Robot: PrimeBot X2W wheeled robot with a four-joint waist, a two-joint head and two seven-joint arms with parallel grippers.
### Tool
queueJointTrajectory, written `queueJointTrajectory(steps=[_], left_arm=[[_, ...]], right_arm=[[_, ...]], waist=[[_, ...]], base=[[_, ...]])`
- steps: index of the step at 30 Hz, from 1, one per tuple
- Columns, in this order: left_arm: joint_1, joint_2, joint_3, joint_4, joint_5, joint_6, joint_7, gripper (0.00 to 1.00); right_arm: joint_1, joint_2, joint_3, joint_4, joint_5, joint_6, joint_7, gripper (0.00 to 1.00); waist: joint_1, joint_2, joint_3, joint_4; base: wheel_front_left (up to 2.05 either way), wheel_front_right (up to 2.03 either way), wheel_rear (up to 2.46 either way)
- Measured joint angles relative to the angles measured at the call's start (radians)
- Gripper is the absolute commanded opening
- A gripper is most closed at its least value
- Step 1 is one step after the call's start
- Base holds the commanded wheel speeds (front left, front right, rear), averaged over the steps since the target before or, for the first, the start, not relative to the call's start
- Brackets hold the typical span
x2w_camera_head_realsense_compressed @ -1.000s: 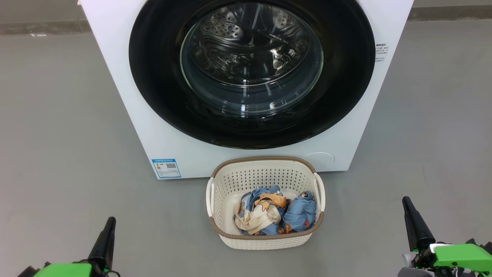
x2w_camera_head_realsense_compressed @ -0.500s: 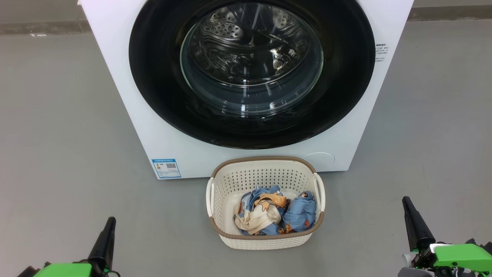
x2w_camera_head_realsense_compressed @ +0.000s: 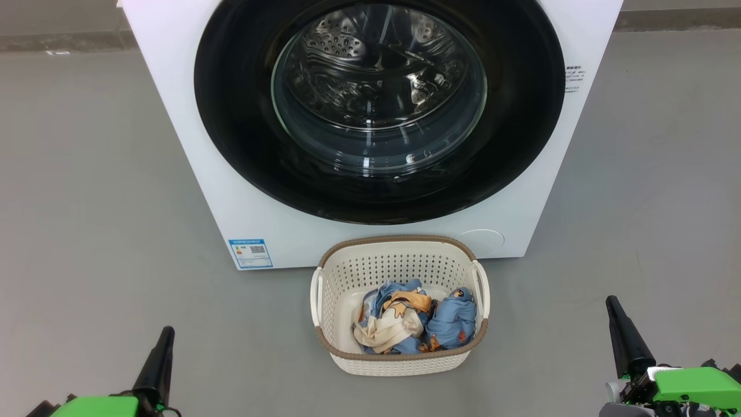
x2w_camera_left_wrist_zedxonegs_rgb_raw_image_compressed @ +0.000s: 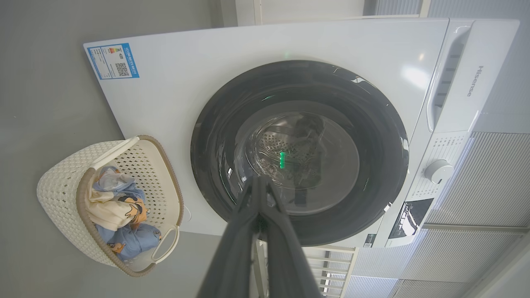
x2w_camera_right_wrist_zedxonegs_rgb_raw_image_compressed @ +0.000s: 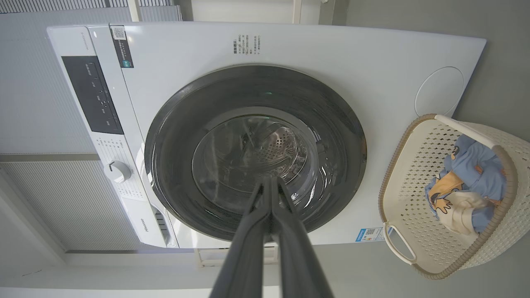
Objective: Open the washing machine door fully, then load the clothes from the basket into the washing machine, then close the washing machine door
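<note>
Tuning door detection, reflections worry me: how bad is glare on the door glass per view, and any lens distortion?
Head view: white streaks across the washing machine door glass, drum readable through it, straight edges. Left wrist view: a green glint on the glass, pale hotspots on the washing machine front, edges slightly bowed by the wide lens. Right wrist view: fainter streaks, same bowing.

My head camera looks forward and steeply down; the washing machine (x2w_camera_head_realsense_compressed: 243, 220) fills the upper frame, its top cut off; the basket (x2w_camera_head_realsense_compressed: 399, 238) sits lower centre. My left wrist camera looks along my left gripper (x2w_camera_left_wrist_zedxonegs_rgb_raw_image_compressed: 258, 182) from low down, rolled sideways, so the basket lies at frame left; my right wrist camera, along my right gripper (x2w_camera_right_wrist_zedxonegs_rgb_raw_image_compressed: 271, 182), rolls the other way, basket at frame right; all three share the washing machine door (x2w_camera_head_realsense_compressed: 379, 98) and the basket.
</note>
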Motion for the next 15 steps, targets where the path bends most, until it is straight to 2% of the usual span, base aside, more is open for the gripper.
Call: queueJointTrajectory(steps=[8, 9, 15], left_arm=[[0.000, 0.000, 0.000, 0.000, 0.000, 0.000, 0.000, 0.00], [0.000, 0.000, 0.000, 0.000, 0.000, 0.000, 0.000, 1.00], [0.050, -0.028, -0.009, 0.062, -0.002, 0.001, 0.000, 1.00]], right_arm=[[0.000, 0.000, 0.000, 0.000, 0.000, 0.000, 0.000, 0.00], [0.000, 0.000, 0.000, 0.000, 0.000, 0.000, 0.000, 1.00], [0.045, 0.017, 0.001, 0.071, 0.001, 0.000, -0.002, 1.00]], waist=[[0.0000, 0.0000, 0.000, 0.000], [0.0000, 0.0000, 0.000, 0.000], [0.0000, 0.0000, 0.000, 0.000]], base=[[0.00, 0.00, 0.00], [0.00, 0.00, 0.00], [0.00, 0.00, 0.00]])
